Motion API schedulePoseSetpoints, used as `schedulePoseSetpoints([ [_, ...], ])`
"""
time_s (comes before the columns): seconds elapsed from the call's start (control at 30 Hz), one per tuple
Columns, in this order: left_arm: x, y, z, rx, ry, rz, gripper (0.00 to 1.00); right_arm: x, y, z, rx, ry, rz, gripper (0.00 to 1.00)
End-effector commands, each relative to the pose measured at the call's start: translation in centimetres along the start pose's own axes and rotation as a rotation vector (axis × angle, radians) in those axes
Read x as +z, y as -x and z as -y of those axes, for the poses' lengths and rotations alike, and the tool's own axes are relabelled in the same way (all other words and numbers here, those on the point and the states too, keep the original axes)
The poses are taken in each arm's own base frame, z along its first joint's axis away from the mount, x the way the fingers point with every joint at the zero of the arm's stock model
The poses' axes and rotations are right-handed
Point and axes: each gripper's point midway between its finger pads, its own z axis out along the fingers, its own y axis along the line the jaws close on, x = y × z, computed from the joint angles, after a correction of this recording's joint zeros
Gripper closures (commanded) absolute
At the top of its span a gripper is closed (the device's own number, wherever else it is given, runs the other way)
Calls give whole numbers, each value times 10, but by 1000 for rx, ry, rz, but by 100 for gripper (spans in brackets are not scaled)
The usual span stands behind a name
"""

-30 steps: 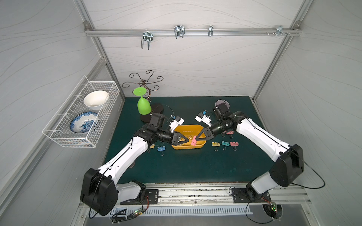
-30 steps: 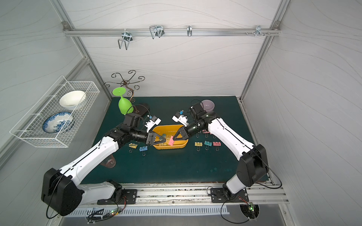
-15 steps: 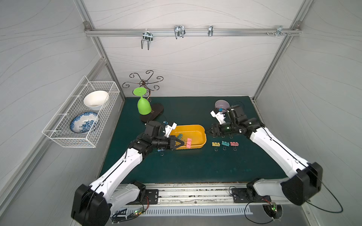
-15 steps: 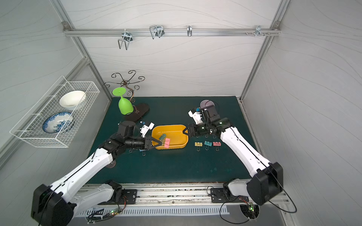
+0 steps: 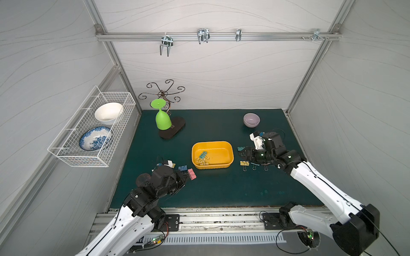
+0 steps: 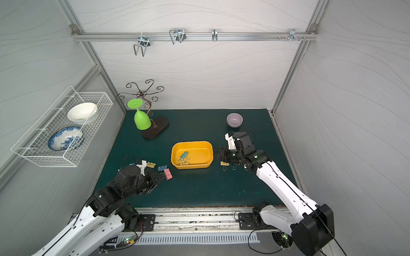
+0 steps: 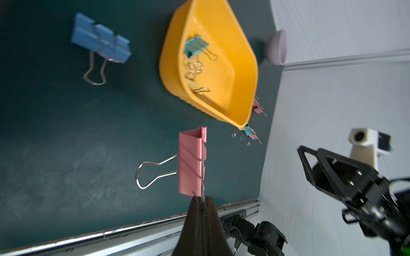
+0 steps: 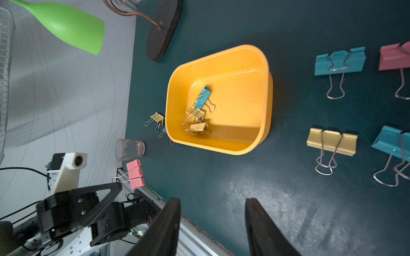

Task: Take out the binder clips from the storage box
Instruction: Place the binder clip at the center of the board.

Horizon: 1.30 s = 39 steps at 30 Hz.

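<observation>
Tabletop with a dark green mat (image 5: 217, 190) and two robot arms reaching in from the near edge. Yellow box (image 5: 212, 165) sits about mid-mat, upright, between the two grippers in both top views. Three clips lie inside it, bunched toward the left arm's end: a teal clip (image 8: 202, 97) and two yellow clips (image 8: 195, 114), touching one another.

Left gripper (image 7: 202, 199) is clenched on a pink clip (image 7: 190, 164), pinching one of its wire handles at the fingertips while the other handle sticks out free. That clip is outside the box, near the box's front corner on the left arm's side and just beside a blue clip (image 5: 182, 168) lying on the mat. A single yellow clip (image 6: 150, 165) lies just past the blue one, farther from the box.

Right gripper (image 8: 213, 210) has its jaws spread apart with nothing between them; it is over the mat on the box's other side. Near it, six more clips (image 8: 331, 141) lie flat on the mat, handles pointing the same way: one yellow, two teal, three pink.

At the back stand a lilac bowl (image 5: 251, 119) and a green glass (image 5: 163, 119), upside down by a dark metal stand (image 5: 175, 129). White wire basket (image 5: 77, 158) on the side wall holds a white bowl (image 5: 108, 113) and a blue-patterned dish (image 5: 95, 138)
</observation>
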Motion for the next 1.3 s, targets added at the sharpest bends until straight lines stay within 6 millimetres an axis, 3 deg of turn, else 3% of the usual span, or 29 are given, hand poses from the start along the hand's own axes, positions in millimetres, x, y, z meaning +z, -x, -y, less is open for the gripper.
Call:
schedulePoseSetpoints([
  [0.0,7,9,-25,-150,138,88,100,1,10,-12,15,3,73,49],
  [0.27,49,13,-19,-239,163,121,100,18,-2,-23,-9,-13,31,49],
  [0.53,79,22,-30,-416,181,200,100,29,-13,-24,-31,-57,-29,49],
  [0.77,95,17,-35,-443,214,184,99,36,-15,-24,-48,-80,-48,48],
  [0.87,99,12,-28,-429,171,141,84,43,-15,-24,-48,-88,-64,48],
  [1.03,77,10,-21,-355,160,116,56,55,-13,-28,-82,-95,-96,47],
  [1.17,54,14,-31,-306,171,144,43,73,-18,-34,-135,-106,-161,47],
  [1.27,38,23,-46,-269,195,203,39,92,-25,-38,-175,-134,-212,47],
])
